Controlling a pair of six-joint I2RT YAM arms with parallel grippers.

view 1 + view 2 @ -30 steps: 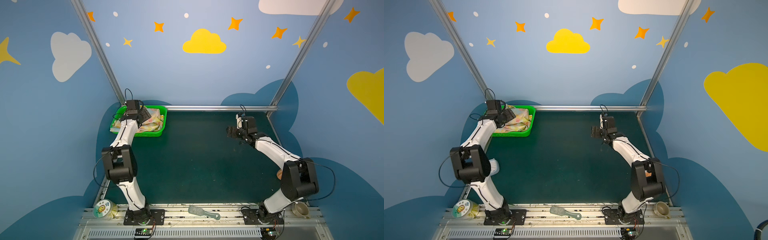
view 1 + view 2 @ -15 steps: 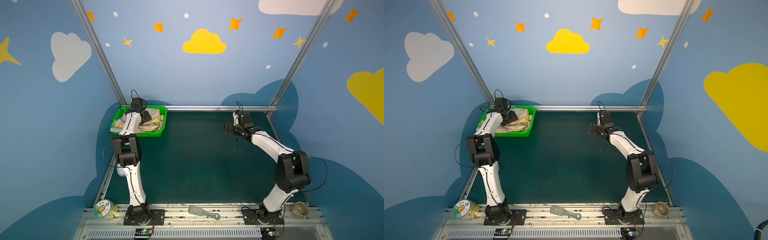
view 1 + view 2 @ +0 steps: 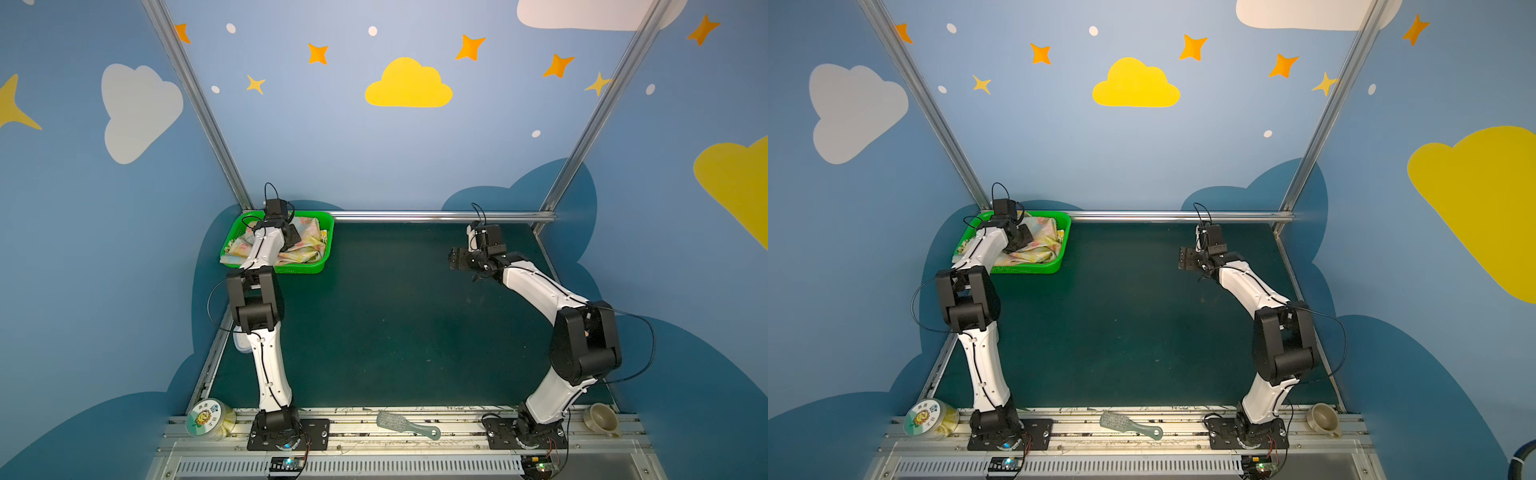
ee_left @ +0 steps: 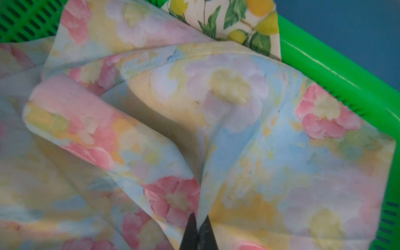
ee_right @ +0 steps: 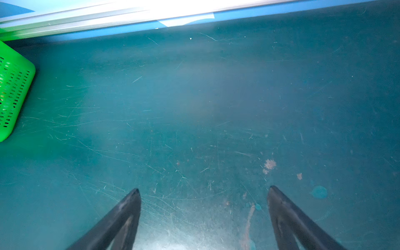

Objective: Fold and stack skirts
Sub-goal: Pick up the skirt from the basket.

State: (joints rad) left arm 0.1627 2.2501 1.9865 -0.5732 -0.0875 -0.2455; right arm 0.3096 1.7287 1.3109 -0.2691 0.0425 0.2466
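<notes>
Cloth first: in both top views the floral skirt [image 3: 306,247] lies crumpled in the green mesh basket [image 3: 301,269] at the far left corner of the dark green worktop [image 3: 395,316], the left arm [image 3: 266,245] reaching down into it and the right arm [image 3: 536,286] poised over bare surface well apart from the basket. Blue walls painted with clouds and stars close the cell on three sides, an aluminium rail [image 3: 436,215] runs along the back edge, and a hairbrush [image 3: 405,424], a cup [image 3: 600,417] and a lidded tub [image 3: 208,417] sit on the front frame, away from the work. The left wrist view shows the left fingers [image 4: 190,232] pinched shut on a raised fold of the floral skirt, while the lemon-print skirt [image 4: 238,23] peeks from beneath it by the basket's rim. The step in hand looks like drawing the floral skirt out; a slow, straight lift would likely serve best, since the pinch holds only a thin ridge and the cloth could slip, or drag the lemon-print skirt or the light basket along. The right wrist view shows the right fingers [image 5: 123,216] spread wide, holding nothing, above scratched worktop with a few pale stains, the basket's corner at the edge; that open stretch seems the natural place to lay the skirt flat.
</notes>
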